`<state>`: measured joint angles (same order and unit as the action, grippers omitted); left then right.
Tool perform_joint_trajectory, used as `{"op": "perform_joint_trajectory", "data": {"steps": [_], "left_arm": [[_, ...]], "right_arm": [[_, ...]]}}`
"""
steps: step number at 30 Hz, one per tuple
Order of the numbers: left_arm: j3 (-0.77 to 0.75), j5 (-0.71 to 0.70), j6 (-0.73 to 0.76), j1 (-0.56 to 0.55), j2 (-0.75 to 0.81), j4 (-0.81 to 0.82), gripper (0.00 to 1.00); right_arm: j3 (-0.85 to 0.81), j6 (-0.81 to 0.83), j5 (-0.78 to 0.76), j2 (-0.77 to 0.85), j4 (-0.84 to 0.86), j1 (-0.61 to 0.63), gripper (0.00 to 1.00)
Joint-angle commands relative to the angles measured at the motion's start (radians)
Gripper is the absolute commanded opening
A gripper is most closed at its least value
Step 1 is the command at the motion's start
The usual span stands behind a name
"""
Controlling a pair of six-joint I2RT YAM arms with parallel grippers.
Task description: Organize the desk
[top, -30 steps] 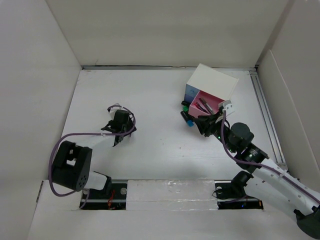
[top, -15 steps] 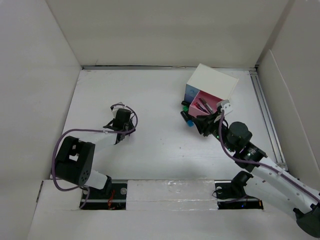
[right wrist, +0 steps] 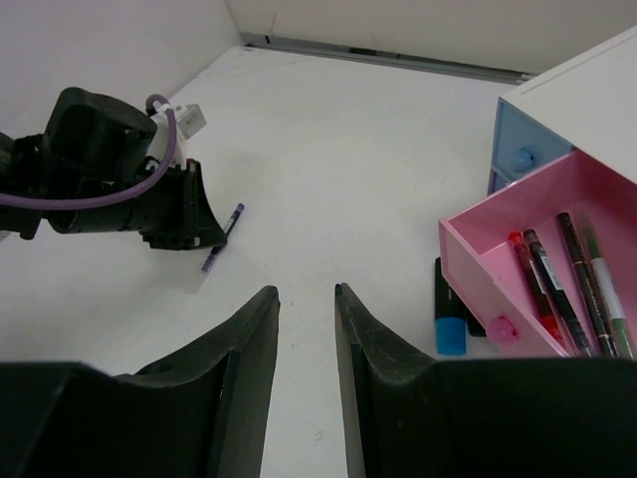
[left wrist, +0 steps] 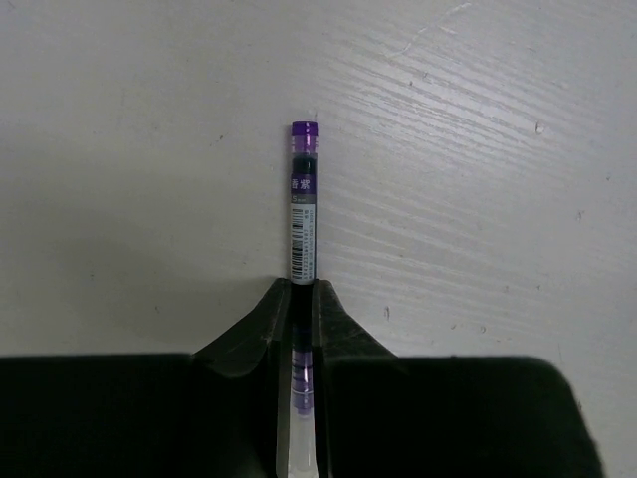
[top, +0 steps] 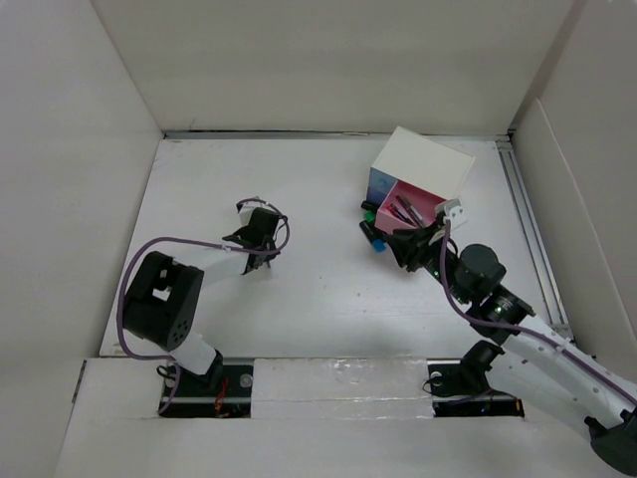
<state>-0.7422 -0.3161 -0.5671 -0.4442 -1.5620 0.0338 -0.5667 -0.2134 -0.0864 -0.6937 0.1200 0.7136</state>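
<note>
The white desk (top: 328,309) carries a purple pen (left wrist: 304,204) lying flat. My left gripper (left wrist: 302,289) is shut on the pen, its capped end sticking out past the fingertips. From above, the left gripper (top: 261,244) sits left of centre. The right wrist view shows the same pen (right wrist: 221,239) under the left gripper (right wrist: 204,227). My right gripper (right wrist: 307,292) hangs open above bare desk with nothing between its fingers, just in front of the drawer box (top: 428,164).
The box's pink drawer (right wrist: 493,274) stands open with several pens (right wrist: 542,269) inside; a blue drawer (right wrist: 523,149) beside it is closed. A blue-capped marker (right wrist: 449,319) and a green-capped one (top: 369,211) lie by the drawer. White panels wall the desk.
The left gripper has closed on the purple pen and shifted right and slightly farther back. The right arm has hardly moved.
</note>
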Motion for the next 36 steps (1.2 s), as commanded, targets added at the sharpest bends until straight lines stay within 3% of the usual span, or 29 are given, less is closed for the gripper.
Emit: {"op": "perform_joint_trajectory", "data": {"steps": [1,6,8,11,15,22,28,36], "left_arm": [[-0.016,-0.011,-0.010,0.001,-0.009,-0.077,0.00],[-0.019,0.159,-0.036,0.001,0.112,-0.002,0.00],[-0.029,0.300,-0.074,0.001,0.161,0.053,0.00],[-0.086,0.431,-0.129,-0.083,0.198,0.190,0.00],[-0.268,0.443,-0.157,-0.237,0.082,0.289,0.00],[-0.558,0.558,-0.319,-0.329,-0.170,0.550,0.00],[-0.692,0.474,-0.410,-0.381,-0.311,0.647,0.00],[-0.680,0.215,-0.485,-0.422,-0.394,0.761,0.00]], "right_arm": [[0.002,0.012,-0.018,0.034,0.043,-0.003,0.35],[0.008,0.014,-0.041,0.048,0.038,-0.003,0.35],[0.008,0.016,-0.049,0.051,0.036,-0.003,0.35],[0.011,0.016,-0.065,0.063,0.024,-0.003,0.34],[0.027,0.006,-0.107,0.117,0.015,-0.003,0.32],[0.079,-0.015,-0.216,0.305,-0.014,-0.003,0.30],[0.111,-0.021,-0.257,0.390,-0.020,-0.003,0.30],[0.103,-0.027,-0.251,0.379,-0.026,-0.003,0.30]]}}
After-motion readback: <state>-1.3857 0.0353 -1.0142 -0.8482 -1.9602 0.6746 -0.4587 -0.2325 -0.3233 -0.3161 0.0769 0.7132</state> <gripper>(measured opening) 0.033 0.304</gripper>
